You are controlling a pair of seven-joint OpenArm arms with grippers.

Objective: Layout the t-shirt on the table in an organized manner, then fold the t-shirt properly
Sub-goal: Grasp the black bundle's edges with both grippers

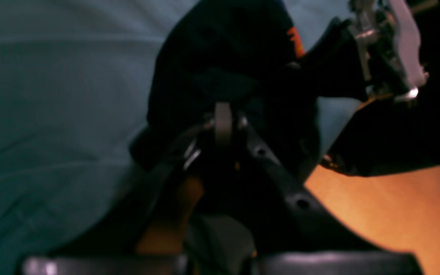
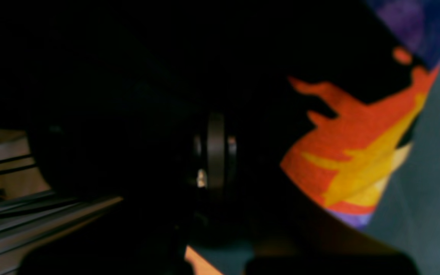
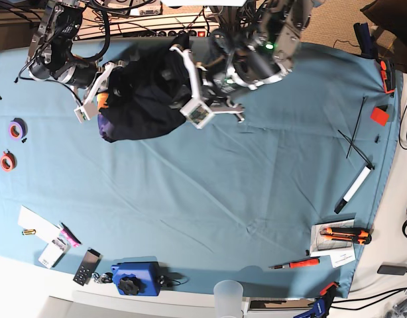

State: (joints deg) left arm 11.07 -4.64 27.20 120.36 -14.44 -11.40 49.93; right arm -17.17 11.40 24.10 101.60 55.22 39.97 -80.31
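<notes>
The t-shirt (image 3: pixel 140 106) is a bunched black heap at the far left of the table (image 3: pixel 223 192), with its orange and purple print (image 2: pixel 357 152) showing at one edge. My left gripper (image 1: pixel 224 126) is shut on a fold of the black fabric; in the base view it (image 3: pixel 174 73) reaches in from the right of the heap. My right gripper (image 2: pixel 216 152) is shut with dark cloth all around its fingers, and it (image 3: pixel 104 89) sits at the heap's left side. The right arm's gripper (image 1: pixel 392 57) also shows in the left wrist view, beyond the lifted fabric.
Two tape rolls (image 3: pixel 18 128) (image 3: pixel 6 161) lie at the left edge. A marker (image 3: pixel 352 189), a thin black rod (image 3: pixel 352 136), a cutter (image 3: pixel 346 233) and a screwdriver (image 3: pixel 296 264) lie at the right. A blue device (image 3: pixel 134 278) and a cup (image 3: pixel 229 291) stand at the front edge.
</notes>
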